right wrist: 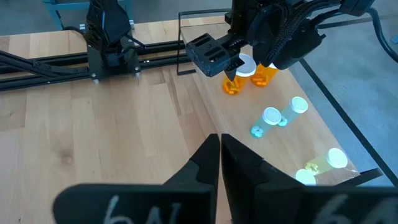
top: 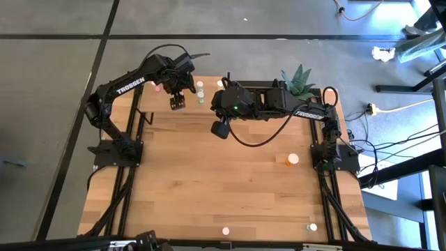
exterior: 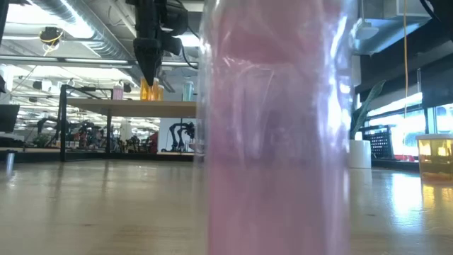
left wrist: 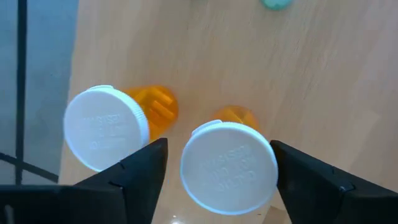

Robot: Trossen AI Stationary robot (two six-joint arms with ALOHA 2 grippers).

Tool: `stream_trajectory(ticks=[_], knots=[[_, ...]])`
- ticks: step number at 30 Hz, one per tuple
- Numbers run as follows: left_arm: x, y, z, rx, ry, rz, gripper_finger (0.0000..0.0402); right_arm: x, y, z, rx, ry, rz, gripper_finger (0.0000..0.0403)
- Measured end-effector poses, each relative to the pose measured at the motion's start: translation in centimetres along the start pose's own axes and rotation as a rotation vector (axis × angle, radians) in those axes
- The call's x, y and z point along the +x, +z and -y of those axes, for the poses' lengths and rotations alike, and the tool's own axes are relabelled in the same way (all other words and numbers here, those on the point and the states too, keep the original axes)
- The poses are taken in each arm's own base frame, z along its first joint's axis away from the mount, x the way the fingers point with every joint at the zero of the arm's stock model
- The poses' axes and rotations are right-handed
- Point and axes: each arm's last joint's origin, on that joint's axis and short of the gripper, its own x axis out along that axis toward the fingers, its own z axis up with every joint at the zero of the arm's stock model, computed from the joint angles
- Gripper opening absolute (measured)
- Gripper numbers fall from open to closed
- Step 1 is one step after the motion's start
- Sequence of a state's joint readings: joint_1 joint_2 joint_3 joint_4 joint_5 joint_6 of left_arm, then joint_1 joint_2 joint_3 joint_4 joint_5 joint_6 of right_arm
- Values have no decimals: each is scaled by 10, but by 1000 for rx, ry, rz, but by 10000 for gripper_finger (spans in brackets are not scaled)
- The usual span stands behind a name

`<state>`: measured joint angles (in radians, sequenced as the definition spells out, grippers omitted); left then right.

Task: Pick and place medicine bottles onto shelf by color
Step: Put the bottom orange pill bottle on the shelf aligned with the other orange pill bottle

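The left tool (left wrist: 214, 171) stands open around an orange bottle (left wrist: 229, 163) on the shelf (left wrist: 323, 74), beside another orange bottle (left wrist: 115, 124), apparently grouping one color. The right tool (right wrist: 219, 163) is clenched, empty.

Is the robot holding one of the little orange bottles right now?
No. The left gripper is open around an orange bottle on the shelf, a gap on one side. The right gripper is shut, empty.

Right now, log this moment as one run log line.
left gripper: jaws open around orange bottle on shelf | right gripper: jaws shut, empty, above table
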<state>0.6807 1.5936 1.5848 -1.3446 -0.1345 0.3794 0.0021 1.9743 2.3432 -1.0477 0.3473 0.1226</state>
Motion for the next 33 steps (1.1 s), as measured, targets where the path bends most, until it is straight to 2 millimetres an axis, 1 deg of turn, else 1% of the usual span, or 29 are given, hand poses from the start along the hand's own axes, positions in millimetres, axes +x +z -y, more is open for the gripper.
stream_trajectory(ticks=[5,8,10,16,21,25,30,33], knots=[[0,0,0,0,17,-4,304,0,0,0,0,0,0,20],[-1,0,0,0,17,-5,313,0,0,0,0,0,0,20],[-5,1,-1,-2,20,4,315,0,0,0,0,0,0,20],[-26,2,0,0,30,36,315,0,0,0,0,0,0,20],[-48,3,6,26,40,52,315,0,0,0,0,0,0,20],[-65,1,12,7,41,66,315,0,0,0,0,0,0,20],[-82,-7,25,-25,6,102,315,0,0,0,0,0,0,20],[-84,-15,33,-16,-21,105,315,0,0,0,0,0,0,20]])
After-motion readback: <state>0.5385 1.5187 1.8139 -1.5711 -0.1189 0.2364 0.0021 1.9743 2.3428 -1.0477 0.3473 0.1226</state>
